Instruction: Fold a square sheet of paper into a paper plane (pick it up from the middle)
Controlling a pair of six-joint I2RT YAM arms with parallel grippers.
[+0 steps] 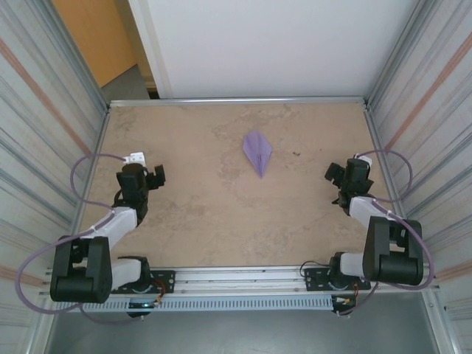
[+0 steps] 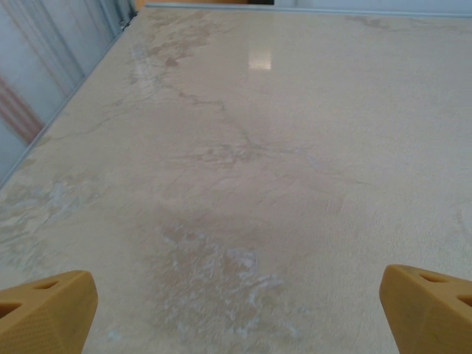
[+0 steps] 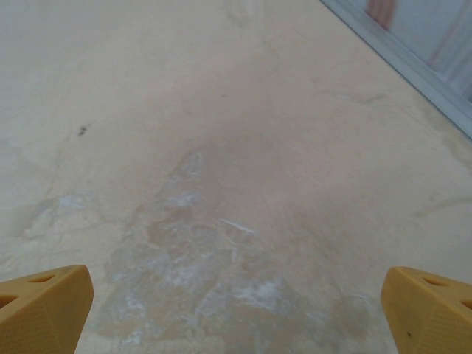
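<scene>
A beige, marble-patterned table point(image 1: 184, 214) sits boxed in by ribbed metal walls point(image 1: 44, 110) on the left and right, with a white panel point(image 1: 265, 44) behind its far edge. A metal rail point(image 1: 236, 276) runs along the near edge and carries both arm bases.

The plane point(image 1: 257, 151) lies flat on the table's far half, a little right of the middle. It is a lilac dart with a centre ridge. Its broad tail faces the far edge and its nose points toward the near edge, angled slightly right. Nothing touches it. A small dark speck point(image 1: 296, 154) marks the table just to its right.

The left gripper point(image 1: 150, 175) hangs near the left edge, about midway between near and far, and well apart from the plane. In the left wrist view its yellow fingers point(image 2: 48, 310) sit at the two lower corners, spread wide, with bare table between them. It is released and empty.

The right gripper point(image 1: 341, 175) hangs near the right edge, level with the left one and also well clear of the plane. In the right wrist view its fingers point(image 3: 44, 306) are just as far apart over a worn, pale patch of table. It is released too and holds nothing.
</scene>
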